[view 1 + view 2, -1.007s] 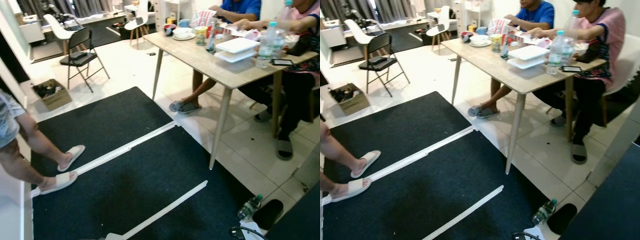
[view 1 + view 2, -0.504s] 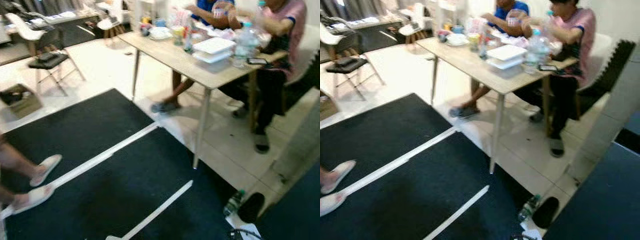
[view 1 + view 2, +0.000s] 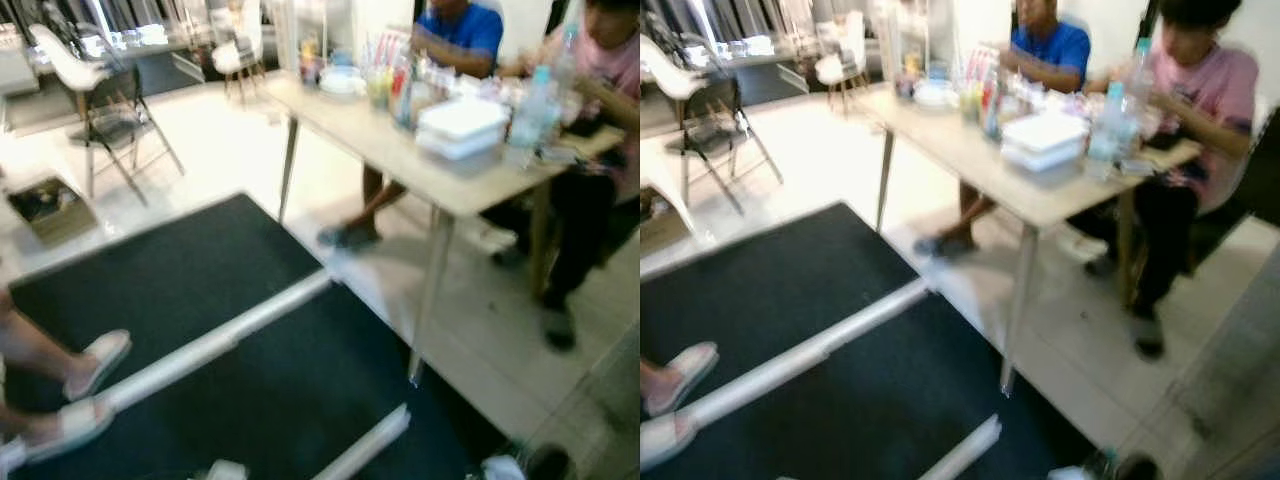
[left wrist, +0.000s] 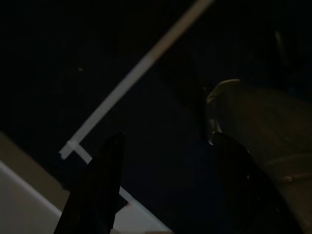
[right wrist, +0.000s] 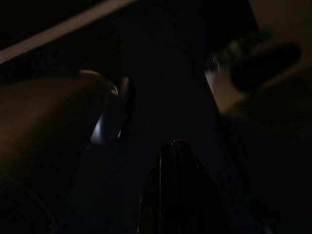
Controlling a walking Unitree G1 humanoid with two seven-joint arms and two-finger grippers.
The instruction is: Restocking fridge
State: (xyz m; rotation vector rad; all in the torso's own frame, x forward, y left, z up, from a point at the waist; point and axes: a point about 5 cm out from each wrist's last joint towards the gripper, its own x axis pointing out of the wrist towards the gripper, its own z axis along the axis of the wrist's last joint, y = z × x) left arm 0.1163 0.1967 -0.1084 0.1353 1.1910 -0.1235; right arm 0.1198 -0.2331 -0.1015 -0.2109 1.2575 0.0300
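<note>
No fridge is in view. A plastic water bottle [image 5: 239, 46] lies on the floor beside a dark slipper [image 5: 265, 68], at the edge of the black mat [image 3: 190, 270]; in the eye views it is a blur at the bottom right. More bottles [image 3: 527, 105] stand on the wooden table [image 3: 400, 150]. My left gripper [image 4: 168, 141] hangs open over the mat, nothing between its fingers [image 4: 105, 180]. My right gripper [image 5: 176, 146] hangs low over the dark floor, its fingers shut together on nothing.
Two people [image 3: 1200, 110] sit at the far side of the table, which holds white boxes [image 3: 460, 125], cups and bowls. A person's slippered feet [image 3: 85, 390] stand at the left. White strips [image 3: 220, 345] cross the mat. A folding chair [image 3: 115, 120] and a cardboard box [image 3: 45, 205] are behind.
The whole picture has shifted and blurred, so the camera has moved; the table now sits lower and more to the right. The bottle and slipper lie nearer the bottom edge.
</note>
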